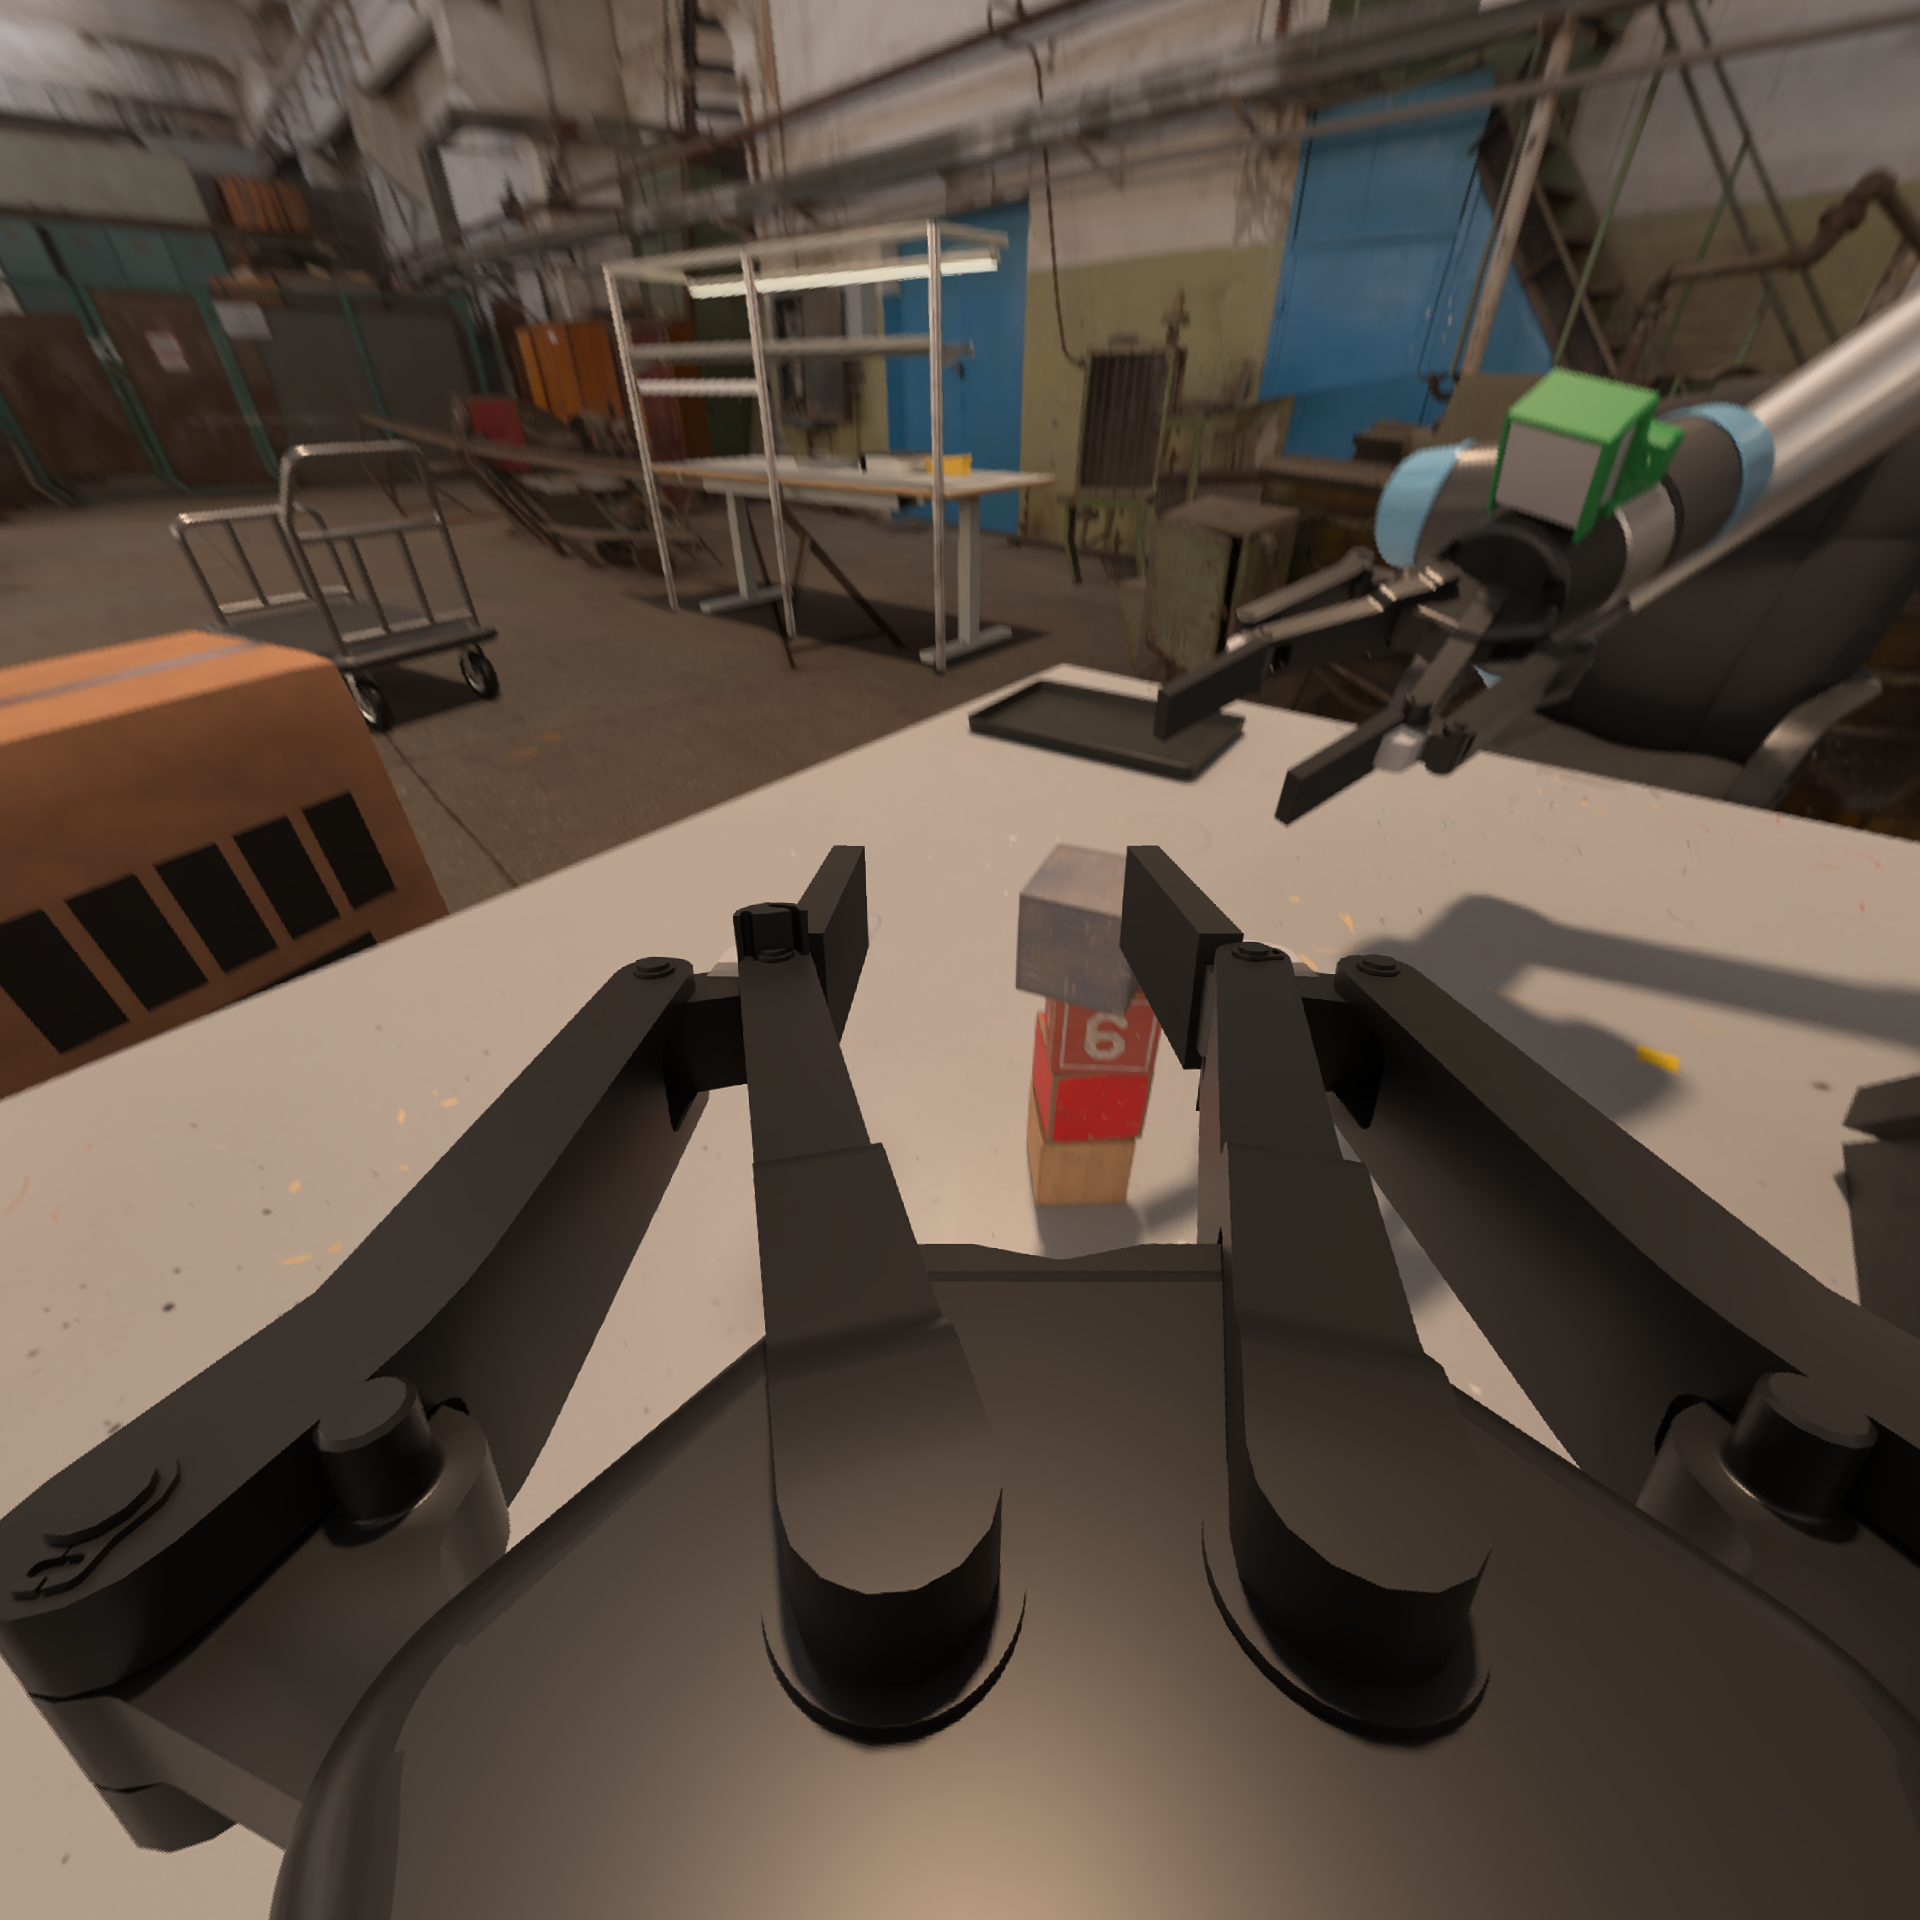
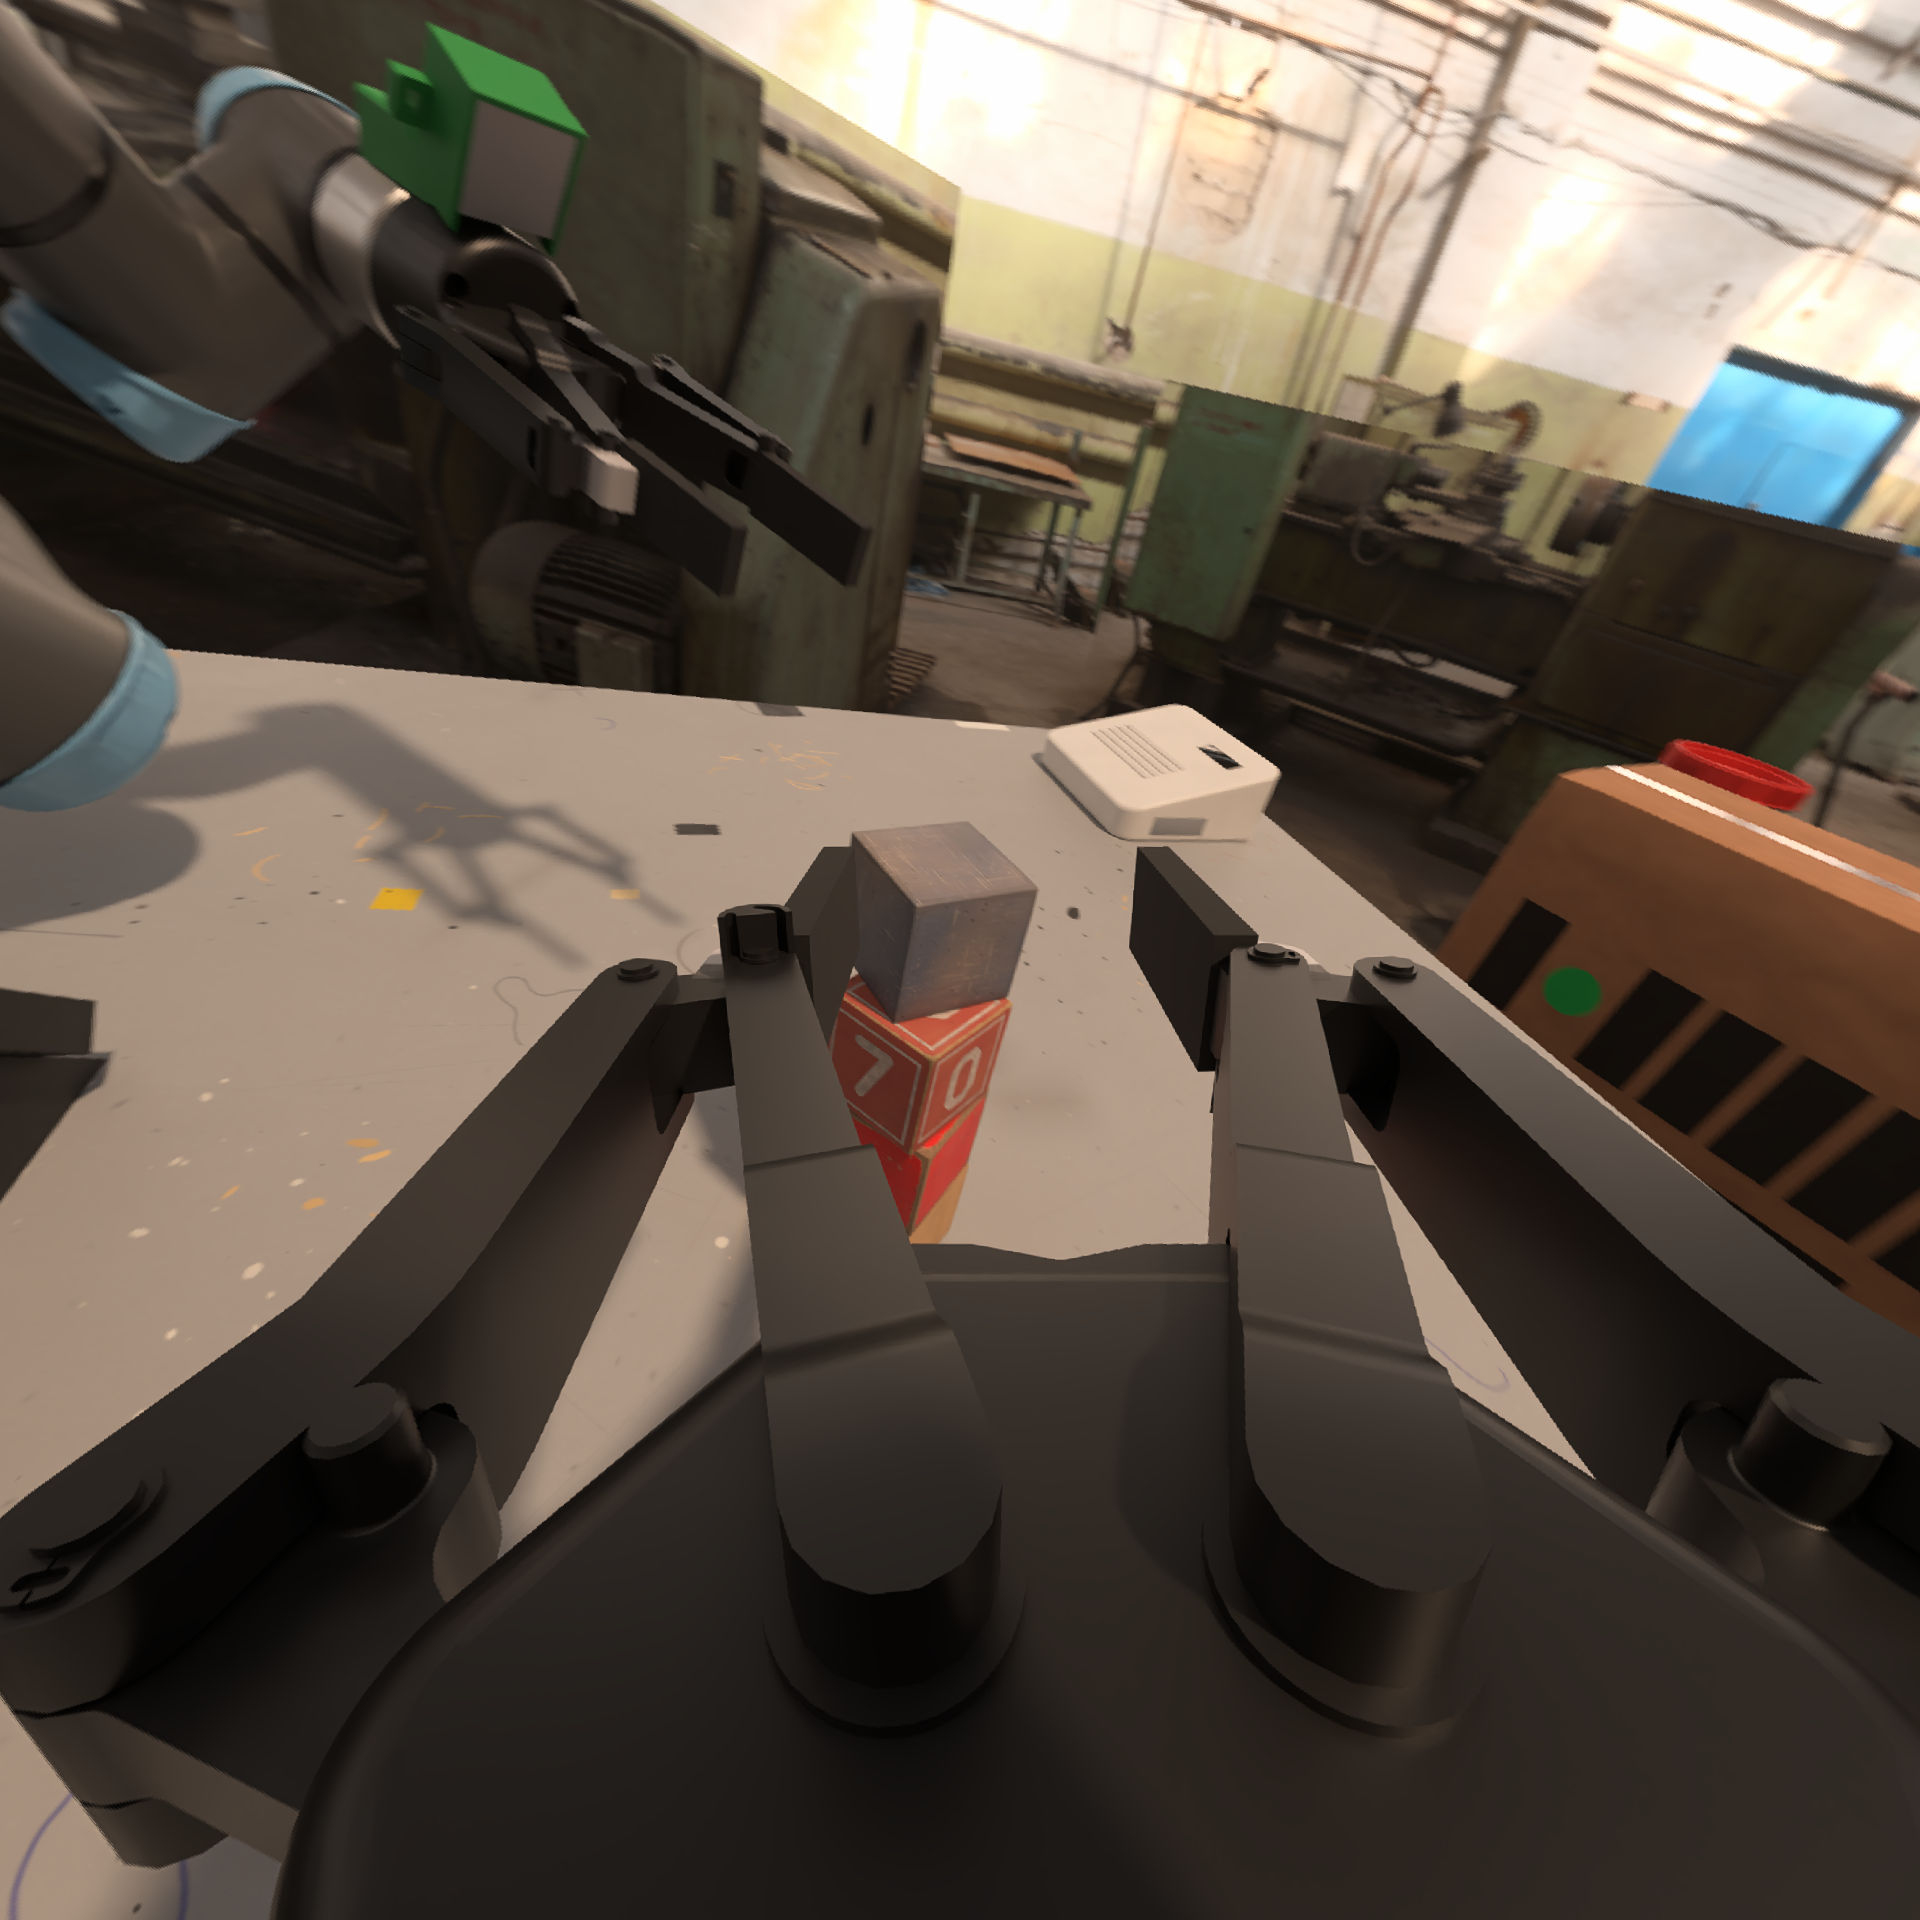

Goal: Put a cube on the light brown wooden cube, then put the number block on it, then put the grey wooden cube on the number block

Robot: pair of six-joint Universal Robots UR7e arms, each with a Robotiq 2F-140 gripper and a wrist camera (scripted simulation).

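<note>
Both jaws wide, empty: left gripper, right gripper flank finished stack mid-table; grey cube tops number block, red cube, light brown cube.

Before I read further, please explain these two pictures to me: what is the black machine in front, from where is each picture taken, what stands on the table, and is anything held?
Each picture comes from a camera on a robot arm's wrist, looking along its two black fingers. One shows the left gripper, the other the right gripper; each also sees the other gripper farther off.

On the grey table stands a tower of four blocks: a light brown wooden cube at the bottom, a red cube on it, the red number block above, and the grey wooden cube on top, sitting turned and a bit off-centre.

Also there are a black tray, a white box and a brown crate beside the table.

Both grippers are open and hold nothing.
</note>
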